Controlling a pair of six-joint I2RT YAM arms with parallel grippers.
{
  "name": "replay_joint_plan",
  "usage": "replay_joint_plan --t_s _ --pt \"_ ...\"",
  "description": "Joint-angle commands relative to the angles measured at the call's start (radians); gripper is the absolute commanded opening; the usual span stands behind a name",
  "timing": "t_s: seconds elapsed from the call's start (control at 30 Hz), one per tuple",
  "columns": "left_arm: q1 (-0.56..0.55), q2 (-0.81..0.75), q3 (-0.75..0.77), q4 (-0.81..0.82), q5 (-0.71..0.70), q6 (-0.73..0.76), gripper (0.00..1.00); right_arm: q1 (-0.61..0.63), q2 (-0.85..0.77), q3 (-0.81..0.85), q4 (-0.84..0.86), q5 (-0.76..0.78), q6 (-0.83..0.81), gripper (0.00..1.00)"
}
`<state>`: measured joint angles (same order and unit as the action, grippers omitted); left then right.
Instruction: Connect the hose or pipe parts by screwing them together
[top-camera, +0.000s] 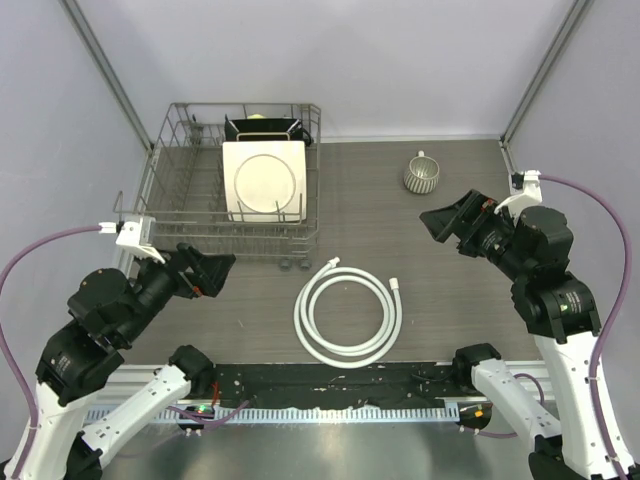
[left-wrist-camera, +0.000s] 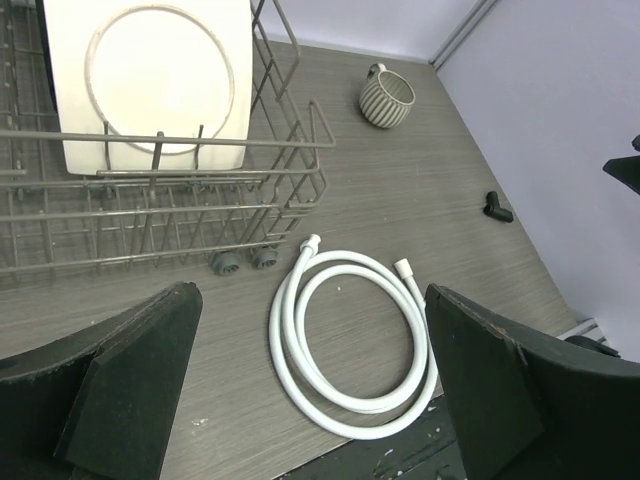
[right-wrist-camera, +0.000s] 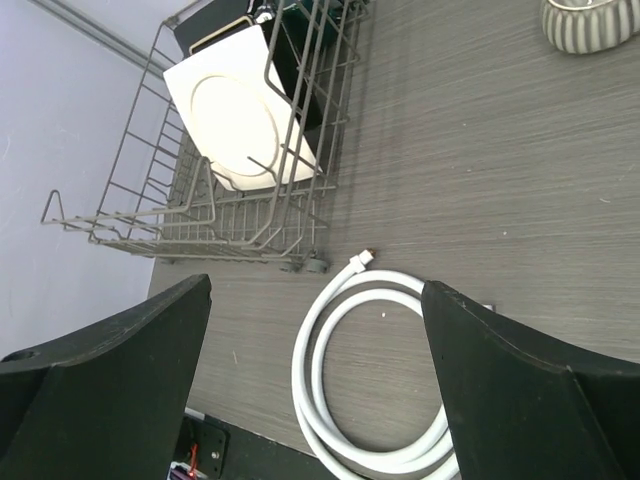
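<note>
Top external shows the white hose (top-camera: 303, 318) coiled flat between the arms, both connector ends pointing toward the far side. The left gripper (top-camera: 212, 270) and right gripper (top-camera: 440, 225) gape wide, empty. Only left wrist shows the black elbow fitting (left-wrist-camera: 497, 207).

Grey wood-grain tabletop (top-camera: 400, 230) between pale lavender walls (top-camera: 330, 60), even light

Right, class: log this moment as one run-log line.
stage: not started | left gripper: open, empty | right gripper: open, empty | hose: coiled, untouched | black fitting: lying apart from hose
</note>
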<state>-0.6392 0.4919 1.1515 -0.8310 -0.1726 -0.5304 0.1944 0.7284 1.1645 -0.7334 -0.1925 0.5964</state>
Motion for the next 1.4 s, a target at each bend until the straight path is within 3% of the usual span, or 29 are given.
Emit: replay_joint_plan --t_s 0.0,0.2,0.3,0.33,0.47,0.53,0.67,0.8,0.9,1.0,1.13,1.37 --pt "0.003 0.011 -0.009 0.029 0.004 0.032 1.0 0.004 -0.024 -0.035 0.014 0.062 0.025 0.92" --pt "0.003 0.019 -0.022 0.021 0.013 0.044 1.0 0.004 -0.038 -0.111 -0.03 0.376 0.108 0.91" --pt "0.003 0.022 -0.022 0.027 0.041 0.038 1.0 0.005 -0.006 -0.141 -0.023 0.594 0.053 0.88" --pt "0.001 0.03 -0.022 0.029 0.05 0.032 1.0 0.004 0.012 -0.152 0.032 0.635 -0.042 0.87" --pt "0.001 0.027 -0.045 0.041 0.107 0.007 1.0 0.002 0.258 -0.135 0.15 0.929 -0.244 0.89" --pt "0.001 0.022 -0.055 0.041 0.108 0.009 1.0 -0.03 0.363 -0.117 0.173 0.984 -0.286 0.91" --pt "0.003 0.036 -0.024 0.018 0.113 0.023 1.0 -0.15 0.595 -0.062 0.187 0.903 -0.305 0.91" --pt "0.003 0.062 0.013 -0.008 0.081 0.01 1.0 -0.326 0.802 0.015 0.175 0.712 -0.325 0.91" --pt "0.003 0.083 0.031 -0.01 0.099 0.01 1.0 -0.418 0.865 0.049 0.201 0.691 -0.333 0.9" --pt "0.003 0.111 0.04 0.001 0.127 -0.005 1.0 -0.525 0.92 0.061 0.241 0.567 -0.311 0.83" --pt "0.001 0.141 0.045 0.007 0.145 -0.028 1.0 -0.587 1.011 0.112 0.242 0.46 -0.323 0.75" --pt "0.003 0.143 0.021 0.044 0.119 -0.043 1.0 -0.612 1.078 0.121 0.255 0.386 -0.322 0.73"
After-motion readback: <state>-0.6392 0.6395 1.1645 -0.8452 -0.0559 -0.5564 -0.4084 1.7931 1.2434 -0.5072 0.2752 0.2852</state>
